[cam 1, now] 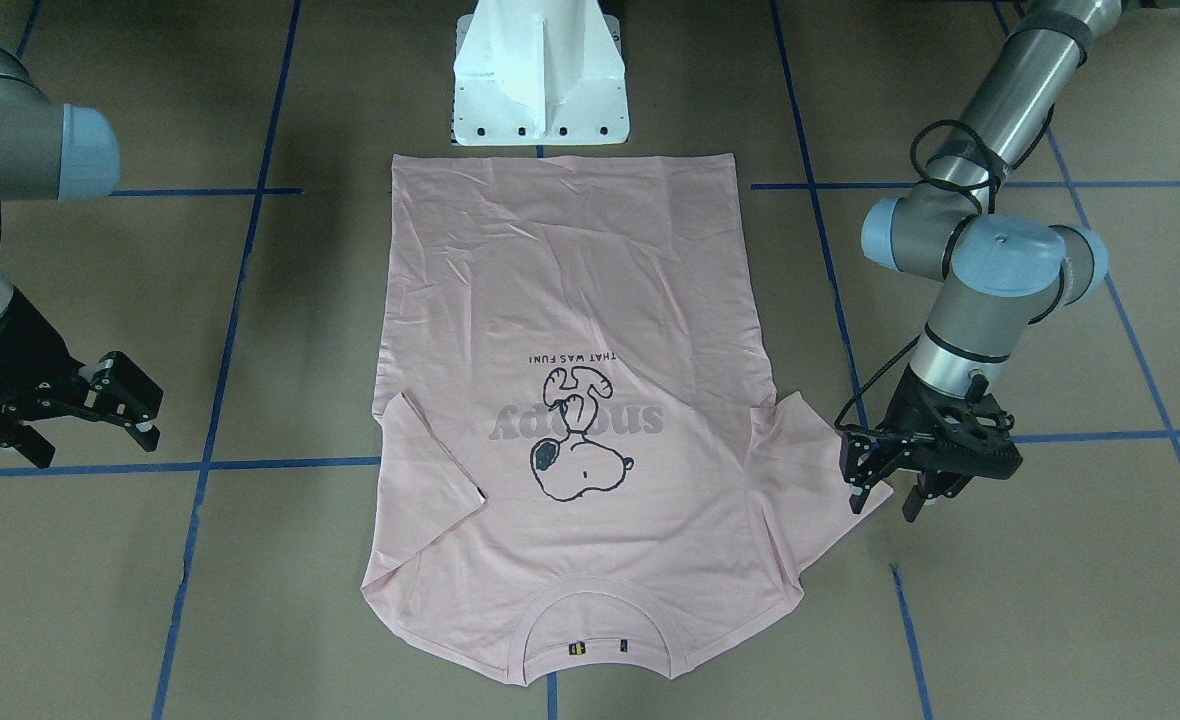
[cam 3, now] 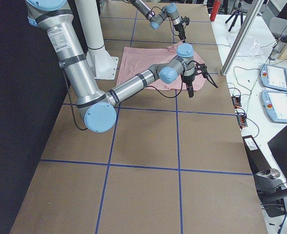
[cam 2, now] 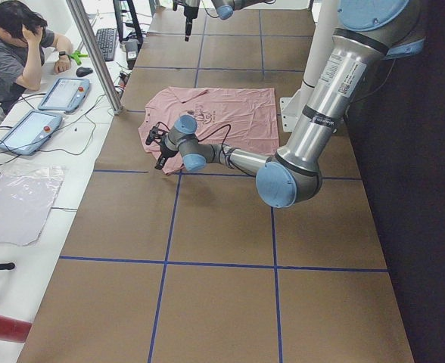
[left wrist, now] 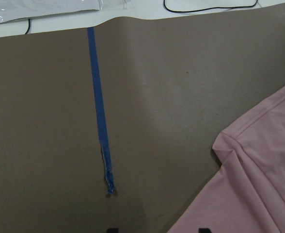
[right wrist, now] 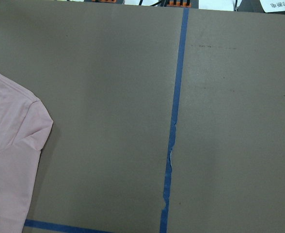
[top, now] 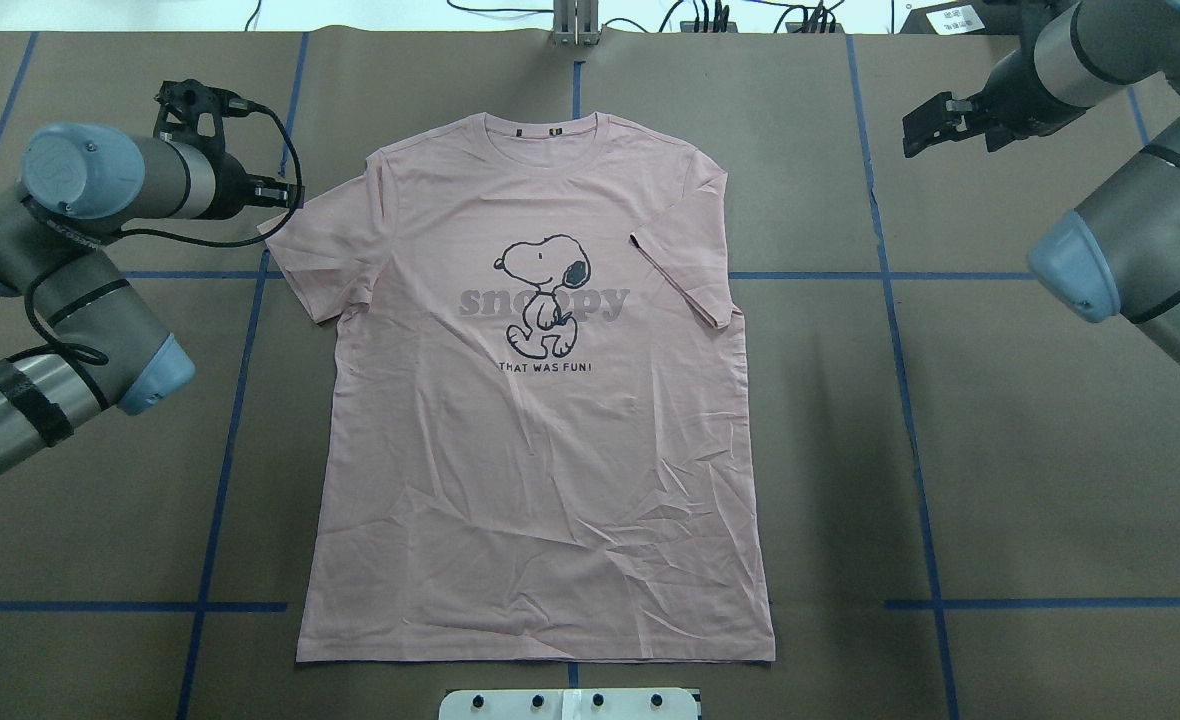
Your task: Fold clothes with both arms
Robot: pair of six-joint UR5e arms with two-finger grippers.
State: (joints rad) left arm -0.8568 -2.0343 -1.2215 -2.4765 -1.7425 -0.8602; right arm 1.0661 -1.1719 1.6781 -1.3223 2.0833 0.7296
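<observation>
The pale pink T-shirt lies flat, print up, collar at the table's far side. The sleeve on my right side is folded in over the body; the sleeve on my left side is spread out. My left gripper is open and low at the outer tip of that spread sleeve. Its wrist view shows the sleeve edge between the two parted fingertips. My right gripper is open and empty, out to the side of the shirt. Its wrist view shows only a sleeve corner.
The white pedestal stands at the shirt's hem on the robot's side. Blue tape lines cross the brown table cover. In the exterior left view an operator sits at a side bench with tablets beyond the far edge.
</observation>
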